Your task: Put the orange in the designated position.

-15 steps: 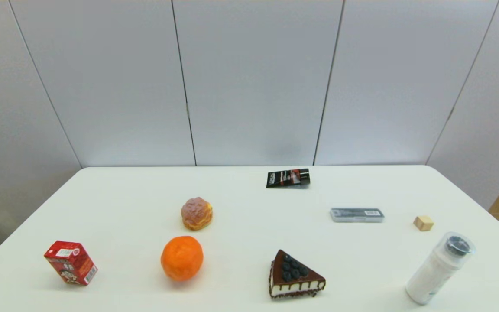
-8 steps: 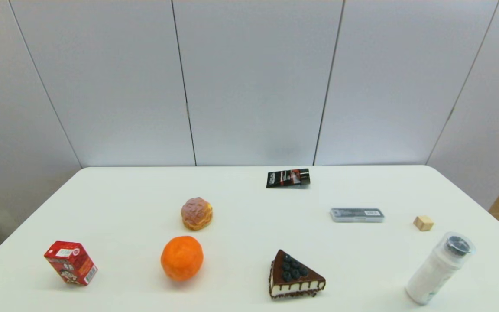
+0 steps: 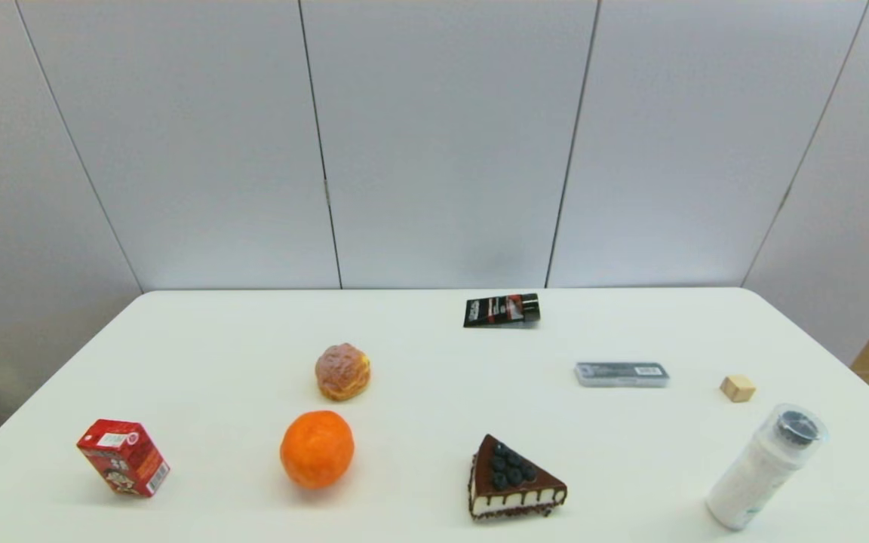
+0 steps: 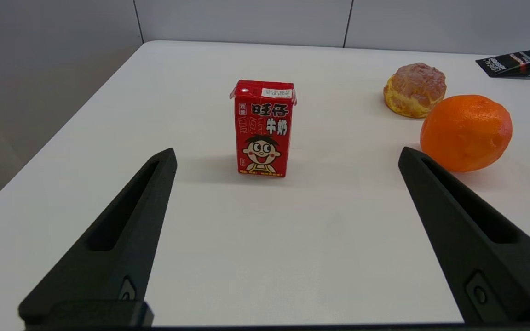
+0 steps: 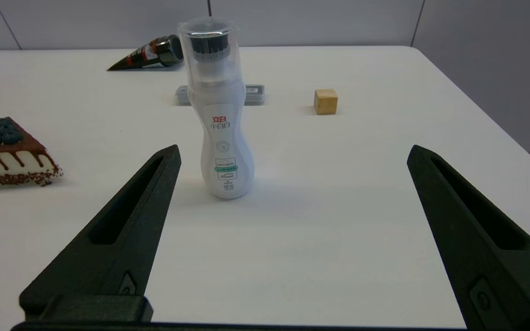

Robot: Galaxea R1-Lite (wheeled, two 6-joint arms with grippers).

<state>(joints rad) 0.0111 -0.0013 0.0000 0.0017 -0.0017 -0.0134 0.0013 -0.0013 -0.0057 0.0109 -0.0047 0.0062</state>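
Two tools hang low over the near edge of the white worktop (image 3: 419, 362), neither showing in the head view, and both have their long black fingers spread wide with nothing between them. The left tool (image 4: 285, 158) faces an upright red milk carton with a cartoon face (image 4: 263, 128), which stands free on the worktop ahead of its fingertips. The round, bright orange fruit with dimpled skin (image 3: 317, 449) sits on the worktop at the near left of centre, beyond that tool's right finger (image 4: 458, 220) and apart from it. Just behind the orange lies a tan-and-pinkish cream puff (image 3: 342, 371), near it but not touching.

The right tool (image 5: 292, 154) faces a white plastic bottle with a clear cap (image 5: 218, 110), standing upright at the near right. A chocolate cake slice topped with blueberries (image 3: 511, 479) lies near centre, between the orange and the bottle. Farther back are a small wooden cube (image 3: 738, 388), a flat grey case (image 3: 621, 374) and a black tube with red print (image 3: 502, 310), all well apart.
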